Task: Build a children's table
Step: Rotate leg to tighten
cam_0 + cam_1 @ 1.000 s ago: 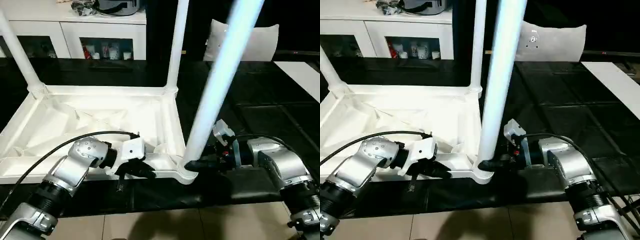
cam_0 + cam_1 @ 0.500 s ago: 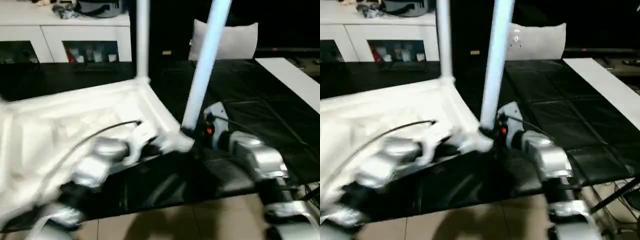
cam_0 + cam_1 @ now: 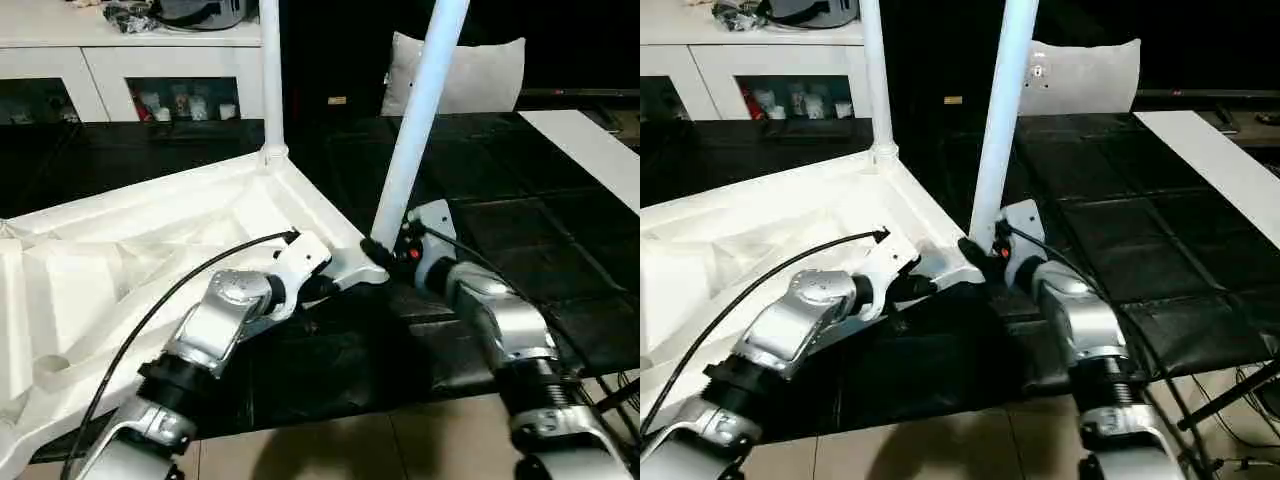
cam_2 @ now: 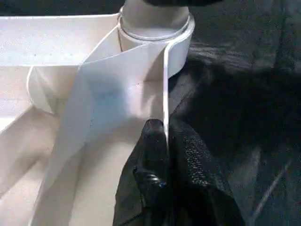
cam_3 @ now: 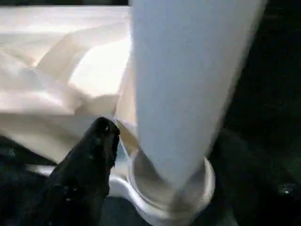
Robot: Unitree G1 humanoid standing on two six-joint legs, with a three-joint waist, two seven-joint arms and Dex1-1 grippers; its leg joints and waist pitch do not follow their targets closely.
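The all-white plastic children's table top (image 3: 150,240) is laid upside down on the black quilted mat (image 3: 520,230), its ribbed underside turned upward and its near right corner lying by the mat's front edge. Two long tapered white tubular legs are seen standing in round corner sockets: the far leg (image 3: 270,75) at the far right corner, and the near leg (image 3: 420,110) at the near right corner, leaning slightly to the right. The thin white rim wall (image 4: 165,84) just beside the near corner socket (image 4: 157,28) is pinched between the closed black fingers of the left pincer (image 4: 165,141). The base of the near leg is gripped by the right pincer (image 3: 378,248), one black finger (image 5: 101,141) being pressed against the leg just above the socket. A white cabinet with shelves (image 3: 120,60) is seen beyond the mat's far edge, and a white cushion (image 3: 470,70) beyond the far right
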